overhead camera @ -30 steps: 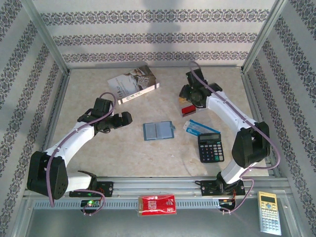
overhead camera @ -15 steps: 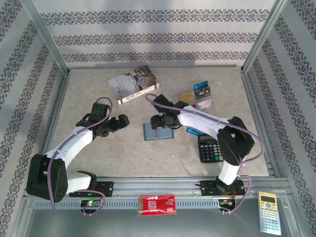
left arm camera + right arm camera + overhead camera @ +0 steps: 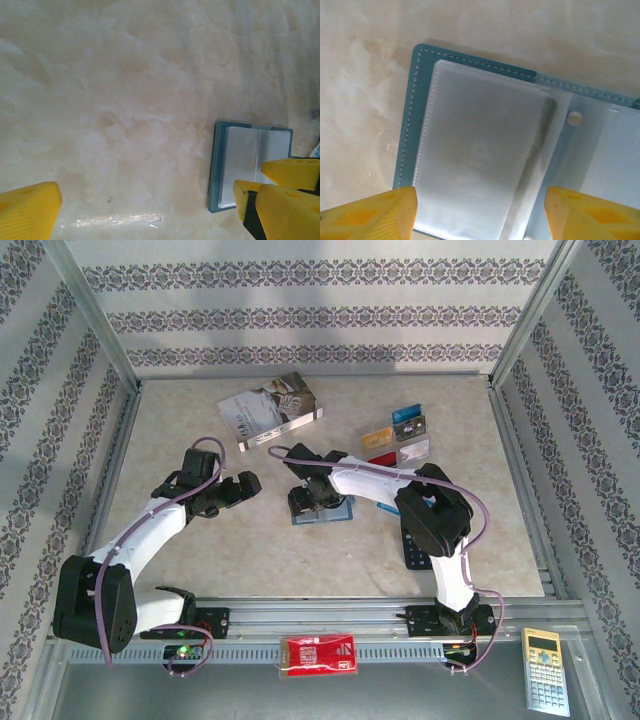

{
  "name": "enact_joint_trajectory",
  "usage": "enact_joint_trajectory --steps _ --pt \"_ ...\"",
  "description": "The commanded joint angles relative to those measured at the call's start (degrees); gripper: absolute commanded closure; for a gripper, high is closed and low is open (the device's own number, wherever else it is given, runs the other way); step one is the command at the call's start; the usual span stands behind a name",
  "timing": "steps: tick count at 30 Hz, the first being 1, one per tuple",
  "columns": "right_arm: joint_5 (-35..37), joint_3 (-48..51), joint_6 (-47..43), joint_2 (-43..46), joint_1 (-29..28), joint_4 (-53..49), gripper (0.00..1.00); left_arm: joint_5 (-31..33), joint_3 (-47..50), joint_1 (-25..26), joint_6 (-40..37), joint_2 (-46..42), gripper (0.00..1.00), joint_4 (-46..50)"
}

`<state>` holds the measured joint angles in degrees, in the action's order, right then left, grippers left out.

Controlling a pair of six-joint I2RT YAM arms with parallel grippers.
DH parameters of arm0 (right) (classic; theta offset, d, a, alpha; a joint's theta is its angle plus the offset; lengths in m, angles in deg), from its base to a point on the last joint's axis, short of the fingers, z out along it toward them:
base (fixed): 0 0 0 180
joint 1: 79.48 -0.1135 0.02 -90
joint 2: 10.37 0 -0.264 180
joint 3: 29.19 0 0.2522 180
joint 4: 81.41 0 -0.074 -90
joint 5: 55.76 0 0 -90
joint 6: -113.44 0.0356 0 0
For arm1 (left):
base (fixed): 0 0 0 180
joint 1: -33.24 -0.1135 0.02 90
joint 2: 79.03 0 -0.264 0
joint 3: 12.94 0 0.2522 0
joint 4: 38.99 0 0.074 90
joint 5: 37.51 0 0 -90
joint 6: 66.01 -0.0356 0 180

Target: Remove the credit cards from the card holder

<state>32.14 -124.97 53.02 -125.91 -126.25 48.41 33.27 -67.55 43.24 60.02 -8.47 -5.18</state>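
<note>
Left end effector (image 3: 250, 483): jaws spread wide and holding nothing. It hovers over bare bench (image 3: 200, 550) just left of the card holder, which puts it in a good spot to pin the cover down if the holder slides.
Left wrist view: the left end effector (image 3: 145, 207) looks down on marble-patterned bench. The card holder (image 3: 245, 155) lies at the right edge of that view, clear of the left jaws.
Book (image 3: 270, 410): it lies at the back left, well apart from the work and not part of it.
Card holder (image 3: 322, 505): it lies open and flat near the middle of the bench with its clear sleeves facing up, so the slots can be reached from above.
Sleeve detail: in the right wrist view the card holder (image 3: 485, 160) shows a pale rectangle through the plastic of its left leaf. This may be a card left inside, but I cannot be sure.
Right end effector (image 3: 315, 495): it sits directly over the holder. The right end effector (image 3: 480, 212) has its jaws spread, one on each side of that left leaf, and pinches nothing. I cannot tell whether they touch the plastic. The stance looks like lining up to draw a card out.
Loose cards (image 3: 378, 436): several lie spread face-up at the back right, near the holder but apart from it. They appear to mark the drop-off spot.
Black calculator (image 3: 413, 552): it is partly hidden under the right arm and is not involved.
</note>
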Motion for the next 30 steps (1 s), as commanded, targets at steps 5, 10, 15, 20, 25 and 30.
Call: enact_joint_trajectory --steps 5,10,15,20,25,30 --pt "0.3 -1.7 -1.0 -3.3 -0.7 -3.7 0.33 -1.5 -1.1 -0.7 -0.9 1.2 0.0 -1.2" --pt "1.9 -1.3 -0.9 -5.2 -0.5 -4.7 0.36 -3.5 -1.1 -0.7 -0.7 2.3 0.0 -2.0" --pt "-0.3 1.4 0.6 -5.4 0.8 -2.2 0.45 -7.1 -1.2 -0.7 0.0 4.1 0.06 -3.8" --pt "-4.0 5.5 2.2 -3.8 2.7 2.3 0.55 -9.4 -1.7 0.4 1.8 6.8 0.17 -6.3" --pt "-5.2 8.1 3.5 -2.6 4.1 5.0 0.61 -11.3 -2.1 3.8 4.7 10.4 0.32 -11.0" --pt "-6.5 10.5 4.5 -1.2 5.3 7.7 0.68 -12.7 -3.2 8.7 8.5 15.4 0.49 -16.6"
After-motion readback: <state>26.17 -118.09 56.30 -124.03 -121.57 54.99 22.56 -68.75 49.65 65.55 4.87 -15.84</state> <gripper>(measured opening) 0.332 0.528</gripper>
